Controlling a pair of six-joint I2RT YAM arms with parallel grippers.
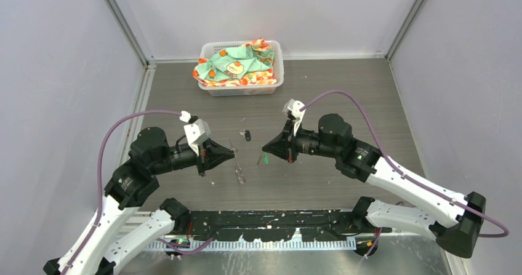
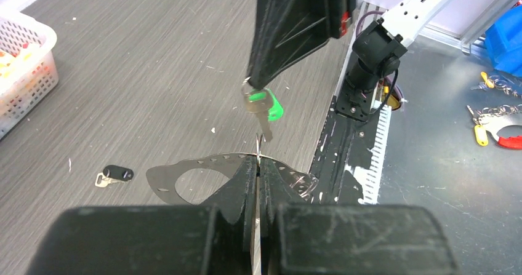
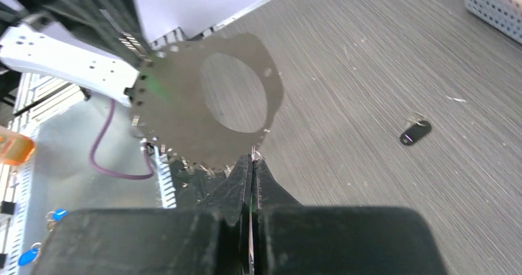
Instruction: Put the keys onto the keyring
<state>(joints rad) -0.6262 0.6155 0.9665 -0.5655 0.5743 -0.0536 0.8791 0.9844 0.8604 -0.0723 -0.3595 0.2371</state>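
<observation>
My left gripper (image 1: 232, 155) (image 2: 257, 161) is shut on the edge of the keyring (image 2: 197, 175), a thin silver plate-like loop with a toothed edge, held well above the table. The keyring shows edge-on in the top view (image 1: 239, 171) and broad side on in the right wrist view (image 3: 178, 121). My right gripper (image 1: 265, 148) (image 3: 252, 158) is shut on the green-headed key (image 2: 266, 106) (image 1: 265, 159), which hangs blade down just to the right of the keyring. The black-headed key (image 1: 247, 136) (image 2: 117, 175) (image 3: 415, 131) lies loose on the table beyond both grippers.
A white basket (image 1: 241, 90) (image 2: 28, 72) holding a patterned cloth (image 1: 237, 63) stands at the back of the table. Off the table's near edge, on a metal shelf, lie spare keys and tags (image 2: 492, 118) and a blue object (image 2: 508, 41).
</observation>
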